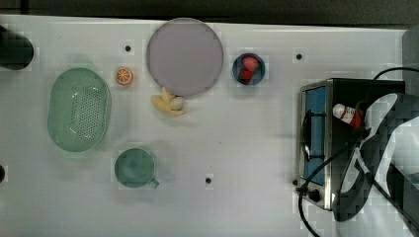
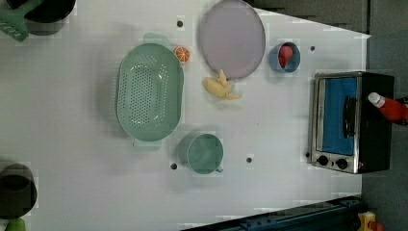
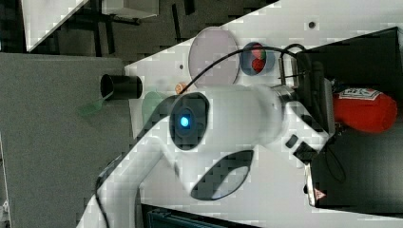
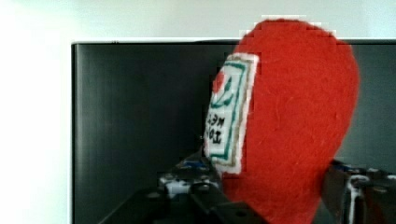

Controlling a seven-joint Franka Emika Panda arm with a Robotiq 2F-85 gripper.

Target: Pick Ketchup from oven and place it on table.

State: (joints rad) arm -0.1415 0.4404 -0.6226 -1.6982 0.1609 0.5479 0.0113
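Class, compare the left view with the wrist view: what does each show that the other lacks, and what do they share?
Left view alone: the white table with a green colander, green cup, grey plate, banana, orange, blue bowl, and the oven's blue door and knobs. Wrist view alone: the pincer with its fingers either side of the ketchup, and the label up close. Both: the ketchup above the black oven.

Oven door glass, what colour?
Blue, on the oven door glass; clearest in the left view.
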